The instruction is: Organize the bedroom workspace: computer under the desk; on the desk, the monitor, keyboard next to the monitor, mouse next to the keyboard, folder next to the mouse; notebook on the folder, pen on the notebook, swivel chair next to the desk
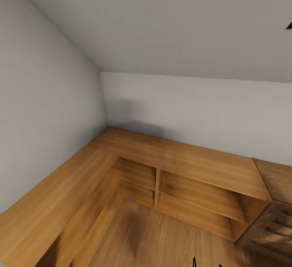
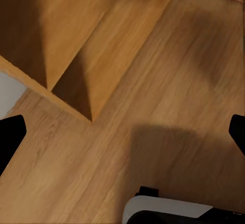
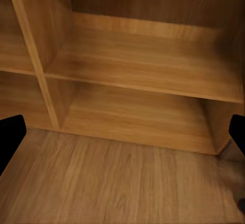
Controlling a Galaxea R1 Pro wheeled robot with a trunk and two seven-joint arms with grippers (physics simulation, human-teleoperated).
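No task thing is visible, so its direction cannot be judged; both jaws stand apart and empty over the floor (image 1: pixel 162 234), facing wooden shelves (image 1: pixel 194 196)

You are looking at warm, honey-toned wood almost everywhere: the L-shaped shelf unit (image 1: pixel 194 165) has a smooth top with fine straight grain and a soft satin sheen, and its open compartments show the same veneer-like finish inside. The floor (image 1: pixel 162 238) is wood plank too, slightly darker and streaked, semi-matt. The walls (image 1: pixel 202 108) and sloped ceiling (image 1: pixel 162 19) read as plain matt paint, pale grey, without texture. At your right edge, the drawer chest (image 1: pixel 275 218) looks like rougher, darker-grained wood with what may be metal bar handles, though it is blurred. Your end effector fingers (image 3: pixel 10 137) look matt black, probably plastic.
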